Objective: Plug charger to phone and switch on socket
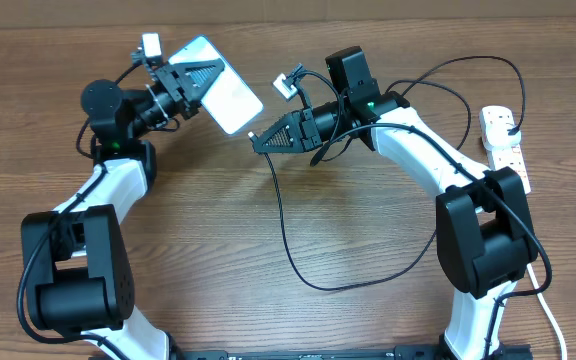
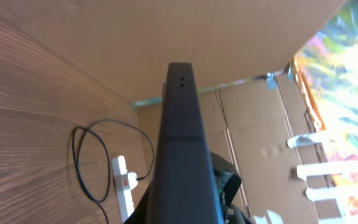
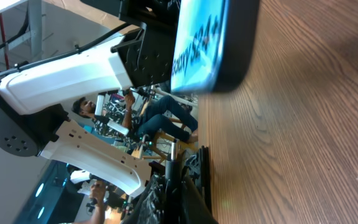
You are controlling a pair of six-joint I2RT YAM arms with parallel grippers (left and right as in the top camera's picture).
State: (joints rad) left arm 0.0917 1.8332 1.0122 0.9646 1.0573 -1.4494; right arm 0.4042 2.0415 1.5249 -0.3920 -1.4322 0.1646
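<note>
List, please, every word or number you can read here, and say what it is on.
"alaxy S24": sideways on the lit screen of the phone, right wrist view; its start is hidden.
Any markings on the socket are too small to read.
Nothing else is legible.

Cardboard boxes back the wooden table; people sit beyond.

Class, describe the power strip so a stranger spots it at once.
Look along the wooden table's right edge, beyond the right arm. There lies the power strip: the only flat white bar, with the black charger cable leading into it.
</note>
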